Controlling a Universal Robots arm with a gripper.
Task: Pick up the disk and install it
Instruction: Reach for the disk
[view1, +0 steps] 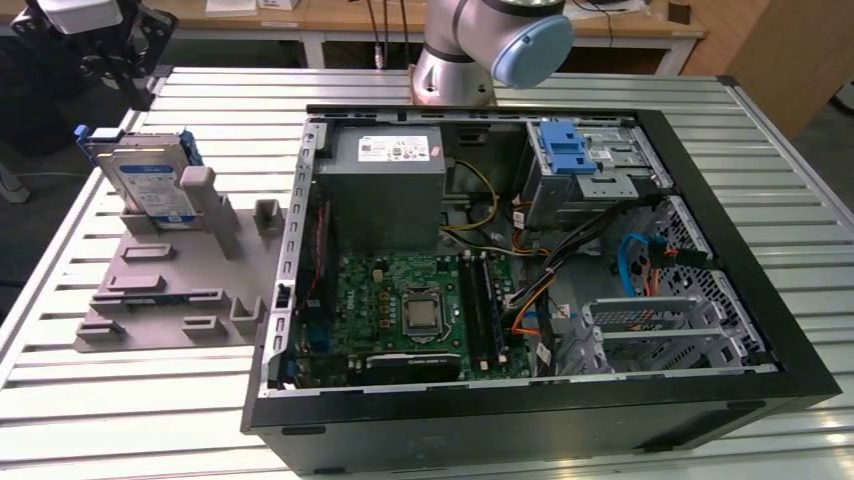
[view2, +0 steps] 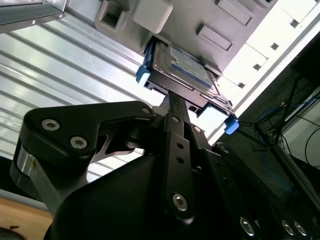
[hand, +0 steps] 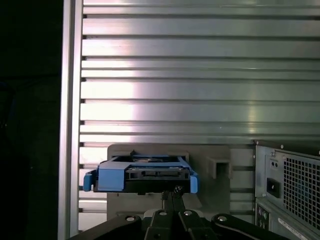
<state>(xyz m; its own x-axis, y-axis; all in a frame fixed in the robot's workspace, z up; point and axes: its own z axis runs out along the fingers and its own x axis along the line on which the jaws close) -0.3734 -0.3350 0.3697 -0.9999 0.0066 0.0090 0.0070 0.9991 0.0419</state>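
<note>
The disk (view1: 144, 175), a silver-grey drive in a blue bracket, stands on edge in a grey holder (view1: 160, 290) at the exterior view's left. My gripper (view1: 131, 90) hangs just above and behind it, apart from it, its fingers close together and holding nothing. In the second wrist view the gripper (view2: 169, 97) points at the disk's (view2: 182, 67) near edge. In the first wrist view the gripper (hand: 171, 192) sits in front of the disk's (hand: 142, 175) blue end.
An open black computer case (view1: 747, 260) lies in the middle of the slatted metal table (view1: 134, 410), with a motherboard, a grey power supply box (view1: 387, 190) and a drive cage with a blue latch (view1: 567, 150). The arm's base (view1: 454, 70) stands behind the case.
</note>
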